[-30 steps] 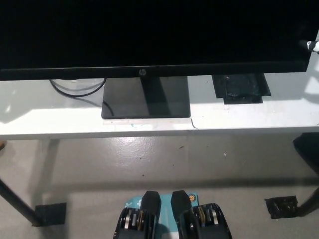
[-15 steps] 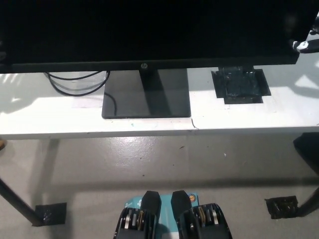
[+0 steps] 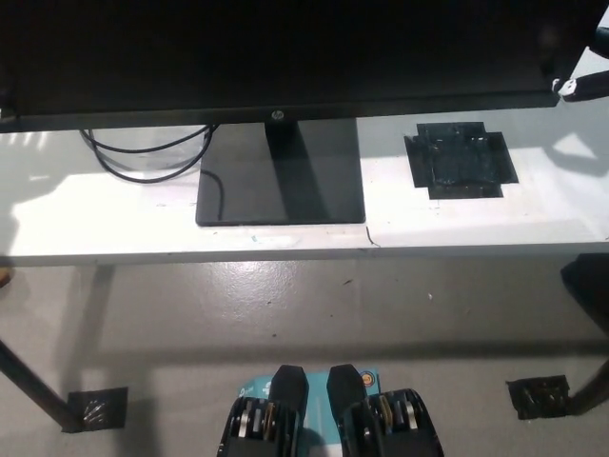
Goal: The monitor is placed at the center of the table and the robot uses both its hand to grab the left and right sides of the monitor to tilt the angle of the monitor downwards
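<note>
With neither robot hand's grip discernible at the monitor (image 3: 285, 57) edges, uneven pressure could twist the screen or slide its base (image 3: 281, 176) across the surface (image 3: 476, 224).

Black monitor (image 3: 276, 57) on square stand; table-centre.

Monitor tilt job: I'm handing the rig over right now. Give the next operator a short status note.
Hands: only a white bit shows at the monitor's right edge, and a sliver at its left edge; neither hand's state can be told from the head view.
Things: monitor stands mid-table on its black base; cables loop left of the base, a black taped patch lies right of it on the white table.
Done: the bottom bezel sits higher in view than a second ago, exposing more base and patch.
Left: confirm the final angle, release both sides.
</note>
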Available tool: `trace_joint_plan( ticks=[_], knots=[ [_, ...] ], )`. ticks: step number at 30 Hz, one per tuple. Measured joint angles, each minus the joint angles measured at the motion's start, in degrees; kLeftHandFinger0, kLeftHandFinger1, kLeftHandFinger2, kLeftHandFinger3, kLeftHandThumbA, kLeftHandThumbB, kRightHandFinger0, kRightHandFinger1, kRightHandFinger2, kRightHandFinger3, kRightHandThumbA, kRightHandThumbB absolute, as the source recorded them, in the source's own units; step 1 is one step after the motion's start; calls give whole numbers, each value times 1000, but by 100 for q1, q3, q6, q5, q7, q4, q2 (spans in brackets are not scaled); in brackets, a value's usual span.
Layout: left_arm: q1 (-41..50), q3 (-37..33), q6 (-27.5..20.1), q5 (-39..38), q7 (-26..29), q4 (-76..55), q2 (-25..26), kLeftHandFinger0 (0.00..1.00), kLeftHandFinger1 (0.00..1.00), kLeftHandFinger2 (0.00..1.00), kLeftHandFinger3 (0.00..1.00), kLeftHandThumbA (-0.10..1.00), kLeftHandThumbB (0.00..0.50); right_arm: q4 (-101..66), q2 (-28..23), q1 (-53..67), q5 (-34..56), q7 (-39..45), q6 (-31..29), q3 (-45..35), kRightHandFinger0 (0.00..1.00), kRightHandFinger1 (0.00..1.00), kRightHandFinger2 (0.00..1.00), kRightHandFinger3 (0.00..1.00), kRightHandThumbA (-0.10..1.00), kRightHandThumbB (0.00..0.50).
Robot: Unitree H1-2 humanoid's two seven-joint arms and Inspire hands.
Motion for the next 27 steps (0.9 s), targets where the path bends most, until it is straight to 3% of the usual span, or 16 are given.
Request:
trace_joint_plan(
  ticks=[8, 11, 12, 13, 14, 17, 19, 21, 23, 26, 27],
  knots=[
    [-69, 285, -164, 118, 285, 300, -62, 1000, 1000, 1000, 1000, 818, 352, -228, 25, 190, -296, -584, -229, -311, 1000, 1000, 1000, 1000, 521, 500],
    [131, 695, -261, -29, 311, 192, -31, 1000, 1000, 1000, 1000, 942, 449, -804, -77, 561, -247, -609, -228, -704, 1000, 1000, 1000, 1000, 604, 500],
    [217, 809, -273, -72, 325, 100, -16, 1000, 1000, 1000, 1000, 923, 449, -966, -109, 691, -231, -615, -227, -804, 1000, 1000, 1000, 1000, 663, 500],
    [352, 951, -279, -131, 341, -2, -6, 1000, 1000, 1000, 1000, 907, 447, -1231, -166, 869, -203, -622, -222, -959, 1000, 1000, 1000, 1000, 680, 500],
    [451, 1047, -279, -182, 352, -67, -3, 1000, 1000, 1000, 1000, 870, 402, -1355, -189, 965, -173, -627, -221, -1027, 1000, 1000, 1000, 1000, 714, 500],
    [812, 1379, -288, -340, 356, -343, 18, 1000, 1000, 1000, 1000, 907, 407, -1823, -260, 1339, -49, -628, -213, -1337, 1000, 1000, 1000, 1000, 745, 500],
    [1385, 1791, -312, -545, 358, -780, 40, 1000, 1000, 1000, 1000, 846, 363, -2409, -316, 1791, 172, -610, -197, -1728, 1000, 1000, 1000, 1000, 733, 500],
    [2003, 2237, -337, -781, 348, -1265, 76, 1000, 1000, 1000, 1000, 842, 373, -2851, -378, 2199, 372, -529, -174, -2011, 1000, 1000, 1000, 1000, 744, 500],
    [2517, 2563, -351, -959, 335, -1659, 107, 1000, 1000, 1000, 1000, 827, 346, -3152, -436, 2560, 523, -451, -160, -2216, 1000, 1000, 1000, 1000, 744, 500],
    [3356, 3135, -364, -1300, 291, -2282, 131, 1000, 1000, 1000, 1000, 824, 344, -3557, -527, 3136, 757, -297, -123, -2513, 1000, 1000, 1000, 1000, 746, 500],
    [3570, 3318, -366, -1414, 262, -2457, 132, 1000, 1000, 1000, 1000, 901, 340, -3665, -544, 3311, 822, -245, -116, -2589, 1000, 1000, 1000, 1000, 726, 500]
  ],
)
